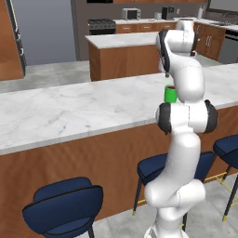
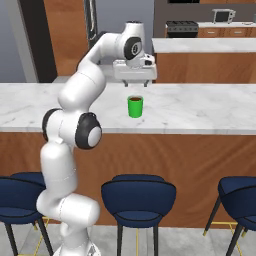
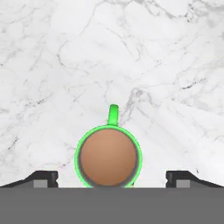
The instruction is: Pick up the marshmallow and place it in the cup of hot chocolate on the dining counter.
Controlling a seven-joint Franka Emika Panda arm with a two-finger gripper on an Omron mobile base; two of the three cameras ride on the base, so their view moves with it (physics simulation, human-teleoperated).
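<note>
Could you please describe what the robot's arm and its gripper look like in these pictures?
The arm is made of glossy white, rounded segments joined by dark grey to black cylindrical joints, one with a round dark cap near the wrist. The gripper hangs from a flat, boxy white hand and ends in two small dark fingers with grey pads. No cables are visible.

I'm seeing my arm [image 2: 75, 130] rising from the base, bending at the elbow and reaching forward at shoulder height, with the wrist turned so the hand is pointing straight down. My gripper [image 2: 135, 85] is hanging level, its jaws standing wide apart, and the two dark fingertips [image 3: 43, 178] are sitting far out to either side, holding nothing between them
</note>
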